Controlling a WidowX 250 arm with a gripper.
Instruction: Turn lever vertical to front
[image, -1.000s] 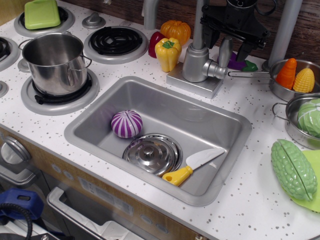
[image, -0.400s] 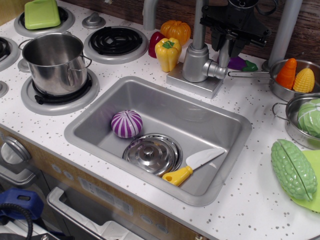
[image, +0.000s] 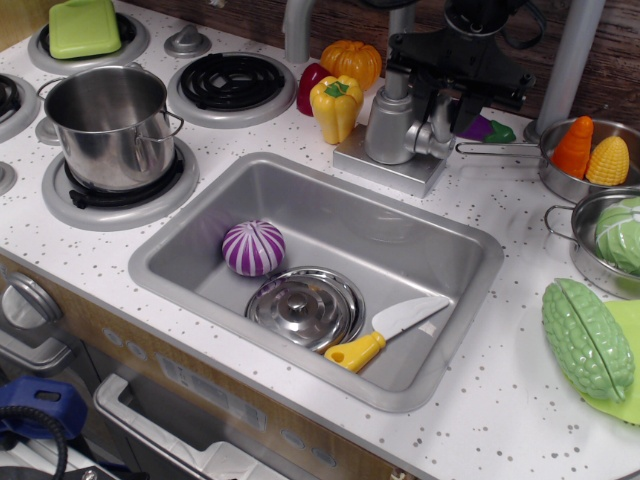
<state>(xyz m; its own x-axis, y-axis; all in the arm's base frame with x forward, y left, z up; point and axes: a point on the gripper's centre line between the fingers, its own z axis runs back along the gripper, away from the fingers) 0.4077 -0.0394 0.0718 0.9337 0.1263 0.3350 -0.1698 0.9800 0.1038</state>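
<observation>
Crowded with toy vegetables and pans, even around the tap: the white speckled counter. Sunk into its middle, the grey sink, with a lid, a knife and a striped ball inside. Behind the sink's far rim, on a square base plate, the rounded tap body. Just above and to the right of that, the black gripper, pointing down, fingers spread and gripping nothing. Smallest, the lever: a short silver stub standing roughly upright, long axis running up from the joint at the tap body's right side. Sits directly beneath the fingertips, seemingly between them; contact impossible to make out. Probably calls for closing on the stub, then swinging it toward the sink.
</observation>
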